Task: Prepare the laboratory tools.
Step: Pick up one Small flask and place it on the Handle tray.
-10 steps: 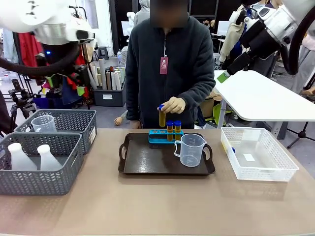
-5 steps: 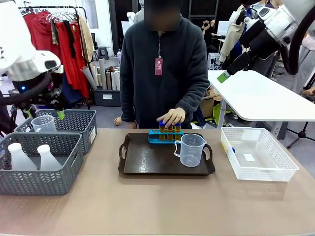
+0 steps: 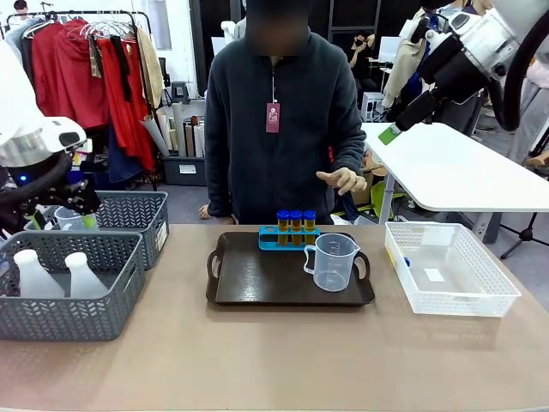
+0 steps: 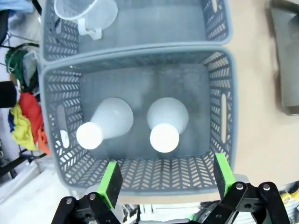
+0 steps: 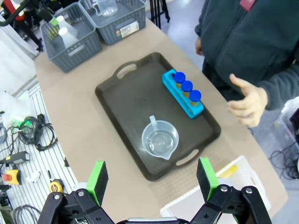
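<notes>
Three amber tubes with blue caps [image 3: 296,221] [image 5: 186,87] stand in a blue rack at the back of the dark tray [image 3: 249,283]. A clear beaker [image 3: 333,262] [image 5: 160,139] stands on the tray's right half. Two white conical flasks [image 3: 34,275] [image 4: 164,122] sit in the near grey basket [image 3: 77,319]. My left gripper [image 3: 62,221] [image 4: 166,179] hangs open above that basket, over its outer wall. High at the back right, my right gripper [image 3: 390,133] [image 5: 152,179] is open and holds nothing. The person's hand [image 3: 343,179] hovers above and right of the rack.
A second clear beaker [image 4: 86,11] sits in the far grey basket [image 3: 137,215]. A white mesh basket [image 3: 455,307] stands right of the tray. Bare tabletop [image 3: 274,360] lies in front of the tray.
The person set the third tube into the rack and drew the hand back to the right. My left arm came down over the flask basket. The right arm stayed put.
</notes>
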`<state>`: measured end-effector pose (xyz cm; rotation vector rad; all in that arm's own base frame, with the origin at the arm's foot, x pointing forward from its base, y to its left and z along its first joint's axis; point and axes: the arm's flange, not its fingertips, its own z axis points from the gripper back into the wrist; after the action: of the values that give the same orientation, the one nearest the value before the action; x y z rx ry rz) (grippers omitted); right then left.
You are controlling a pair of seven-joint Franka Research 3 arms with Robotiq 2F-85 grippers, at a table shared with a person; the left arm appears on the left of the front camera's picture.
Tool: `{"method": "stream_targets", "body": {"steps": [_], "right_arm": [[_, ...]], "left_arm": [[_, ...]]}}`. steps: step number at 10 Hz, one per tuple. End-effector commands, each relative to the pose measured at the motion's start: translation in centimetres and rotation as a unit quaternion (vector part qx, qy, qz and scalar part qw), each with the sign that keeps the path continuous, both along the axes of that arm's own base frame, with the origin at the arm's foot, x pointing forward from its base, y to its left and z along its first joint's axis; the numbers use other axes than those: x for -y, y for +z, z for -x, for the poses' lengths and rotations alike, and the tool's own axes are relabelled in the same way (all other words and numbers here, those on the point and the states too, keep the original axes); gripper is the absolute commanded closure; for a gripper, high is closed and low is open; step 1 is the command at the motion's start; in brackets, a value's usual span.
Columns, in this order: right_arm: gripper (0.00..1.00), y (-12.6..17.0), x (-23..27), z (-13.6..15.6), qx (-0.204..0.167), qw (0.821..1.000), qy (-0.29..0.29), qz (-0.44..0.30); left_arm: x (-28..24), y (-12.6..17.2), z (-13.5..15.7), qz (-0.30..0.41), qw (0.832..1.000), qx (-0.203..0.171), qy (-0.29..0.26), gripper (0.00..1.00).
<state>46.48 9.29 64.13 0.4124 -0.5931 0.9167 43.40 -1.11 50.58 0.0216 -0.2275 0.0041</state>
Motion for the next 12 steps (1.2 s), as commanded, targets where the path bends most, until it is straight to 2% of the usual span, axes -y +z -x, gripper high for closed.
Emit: {"method": "stream_targets", "body": {"steps": [1,7,12], "right_arm": [[0.0,0.1,0.1,0.1,0.0,1.0,0.003,-0.003],[0.0,0.1,0.1,0.1,0.0,1.0,0.003,-0.003],[0.0,0.1,0.1,0.1,0.0,1.0,0.003,-0.003]], "left_arm": [[-0.2,-2.1,-0.7,0.02,1.0,-0.022,-0.01,0.0],[-1.5,-6.6,-1.8,0.029,0.998,-0.056,0.003,0.0],[-1.3,-8.1,-2.7,0.028,0.997,-0.068,-0.004,0.0]]}}
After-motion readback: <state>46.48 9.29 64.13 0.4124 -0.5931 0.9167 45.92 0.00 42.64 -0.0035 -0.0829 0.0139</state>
